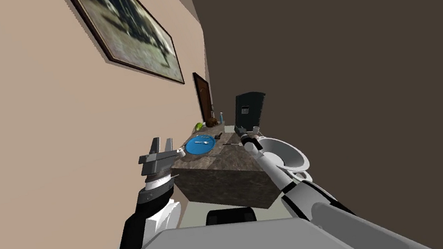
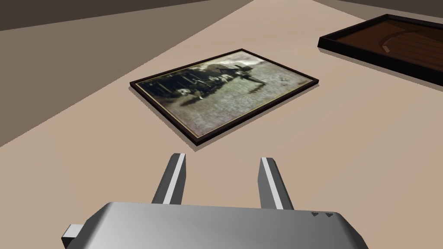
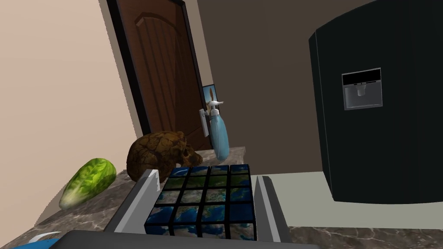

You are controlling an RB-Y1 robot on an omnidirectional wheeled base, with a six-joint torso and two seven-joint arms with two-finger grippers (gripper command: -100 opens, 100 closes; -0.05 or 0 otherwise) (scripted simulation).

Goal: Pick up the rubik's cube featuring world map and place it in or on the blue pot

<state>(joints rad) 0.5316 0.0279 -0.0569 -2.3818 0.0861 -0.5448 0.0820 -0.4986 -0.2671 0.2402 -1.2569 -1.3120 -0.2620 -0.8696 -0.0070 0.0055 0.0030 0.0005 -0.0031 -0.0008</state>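
Observation:
The cube (image 3: 203,201) printed with a world map, blue seas and green land, sits between my right gripper's (image 3: 205,199) fingers, which press its two sides; the gripper is shut on it above the dark marble counter (image 1: 223,178). In the head view my right gripper (image 1: 241,130) reaches over the counter's far right part. The blue pot (image 1: 199,144), round with a white utensil in it, stands on the counter to the left of that gripper; a sliver of its blue rim (image 3: 24,245) shows beside the right hand. My left gripper (image 1: 160,146) is raised left of the counter, open and empty (image 2: 223,166).
Beyond the cube lie a green cabbage (image 3: 86,181), a brown skull-like lump (image 3: 162,158) and a pale blue spray bottle (image 3: 218,134) near the counter's far edge. A black fridge (image 3: 380,108) stands to the right, a brown door (image 3: 160,73) behind. A white round object (image 1: 287,157) sits by the counter's right side.

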